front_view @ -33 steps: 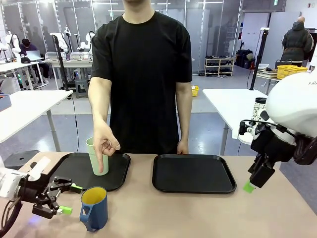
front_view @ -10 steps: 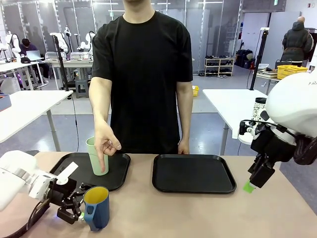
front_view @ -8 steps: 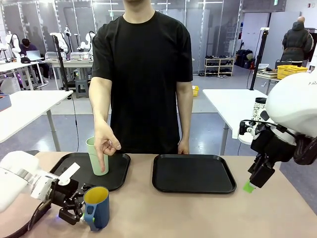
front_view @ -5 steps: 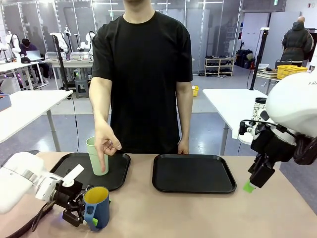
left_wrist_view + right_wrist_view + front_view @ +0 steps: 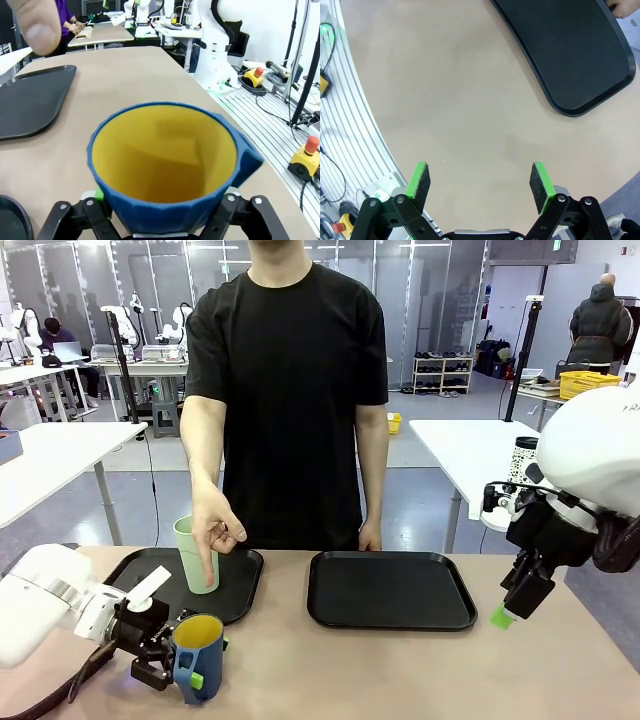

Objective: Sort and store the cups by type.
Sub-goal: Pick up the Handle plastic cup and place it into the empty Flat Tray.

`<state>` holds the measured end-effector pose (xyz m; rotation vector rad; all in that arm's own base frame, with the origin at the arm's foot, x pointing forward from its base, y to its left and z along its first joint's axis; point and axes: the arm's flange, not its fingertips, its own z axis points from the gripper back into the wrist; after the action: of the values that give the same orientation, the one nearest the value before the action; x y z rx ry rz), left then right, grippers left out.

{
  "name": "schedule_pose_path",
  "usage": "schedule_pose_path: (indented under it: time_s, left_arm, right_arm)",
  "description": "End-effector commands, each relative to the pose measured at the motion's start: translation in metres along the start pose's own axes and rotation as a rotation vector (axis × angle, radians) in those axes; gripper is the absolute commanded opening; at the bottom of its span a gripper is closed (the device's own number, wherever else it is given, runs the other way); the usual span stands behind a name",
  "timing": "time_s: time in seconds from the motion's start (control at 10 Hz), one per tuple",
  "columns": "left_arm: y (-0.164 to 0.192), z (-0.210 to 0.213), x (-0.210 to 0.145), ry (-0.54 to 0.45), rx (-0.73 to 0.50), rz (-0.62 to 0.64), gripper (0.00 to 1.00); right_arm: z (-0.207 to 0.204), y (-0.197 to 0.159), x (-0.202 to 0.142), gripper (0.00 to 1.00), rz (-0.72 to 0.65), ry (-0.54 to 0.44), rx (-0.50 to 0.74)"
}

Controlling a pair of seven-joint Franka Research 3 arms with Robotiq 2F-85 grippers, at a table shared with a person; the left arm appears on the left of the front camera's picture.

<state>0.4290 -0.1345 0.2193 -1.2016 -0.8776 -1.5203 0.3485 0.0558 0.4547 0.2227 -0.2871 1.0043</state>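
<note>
The dark blue mug (image 5: 203, 655) with its yellow inside stands on the table near the front left, and my left gripper (image 5: 190, 672) is shut on it, a finger on each side. From the left wrist view the blue mug (image 5: 165, 165) sits upright between the fingers of my left gripper (image 5: 162, 202). The pale green tumbler (image 5: 195, 558) stands upright on the left black tray (image 5: 135, 575), with the person's hand (image 5: 212, 532) pointing down right beside it. My right gripper (image 5: 503, 615) hangs open over the table's right edge; in the right wrist view the right gripper (image 5: 480, 185) holds nothing above bare tabletop.
A second black tray (image 5: 390, 590) lies right of centre, also seen as the black tray (image 5: 570, 50) in the right wrist view. The person stands at the far side. A speckled tumbler (image 5: 523, 455) rests on a table behind. The table edge runs close by on the right.
My left gripper slid right to the blue mug and closed on it. The right arm, the person's hand and the green tumbler have stayed put.
</note>
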Motion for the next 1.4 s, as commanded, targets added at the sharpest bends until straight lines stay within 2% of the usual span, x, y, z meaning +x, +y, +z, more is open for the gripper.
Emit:
schedule_pose_path:
  time_s: [0.0,0.1,0.2,0.3,0.4,0.5,0.6,0.8,0.9,1.1,1.3]
  left_arm:
    - [-0.003,-0.004,-0.014,-0.035,-0.003,-0.024,0.60]
    - [-0.003,-0.005,-0.014,-0.034,0.002,-0.021,0.55]
    - [-0.002,-0.005,-0.015,-0.036,0.007,-0.022,0.40]
    - [-0.003,-0.005,-0.016,-0.041,0.004,-0.023,0.35]
    - [-0.002,-0.005,-0.016,-0.040,0.002,-0.025,0.20]
    - [-0.002,-0.007,-0.014,-0.039,0.003,-0.026,0.15]
    - [-0.003,-0.012,-0.007,-0.027,0.032,0.003,0.06]
    - [-0.003,-0.025,0.024,-0.080,0.072,-0.033,0.06]
    - [0.002,-0.033,0.035,-0.077,0.133,0.015,0.06]
    - [0.013,-0.044,0.047,-0.169,0.143,0.034,0.06]
    - [0.018,-0.052,0.058,-0.146,0.144,0.030,0.06]
  right_arm:
    - [-0.002,0.001,-0.001,1.00,-0.009,-0.002,-0.009]
    - [-0.002,0.001,-0.001,1.00,-0.009,-0.002,-0.009]
    - [-0.002,0.001,-0.001,1.00,-0.009,-0.002,-0.009]
    - [-0.002,0.001,-0.001,1.00,-0.009,-0.002,-0.009]
    - [-0.002,0.001,-0.001,1.00,-0.009,-0.002,-0.009]
    - [-0.002,0.001,-0.001,1.00,-0.009,-0.002,-0.009]
    - [-0.002,0.001,-0.001,1.00,-0.009,-0.002,-0.009]
    - [-0.002,0.001,-0.001,1.00,-0.009,-0.002,-0.009]
    - [-0.002,0.001,-0.001,1.00,-0.009,-0.002,-0.009]
    - [-0.002,0.001,-0.001,1.00,-0.009,-0.002,-0.009]
    - [-0.002,0.001,-0.001,1.00,-0.009,-0.002,-0.009]
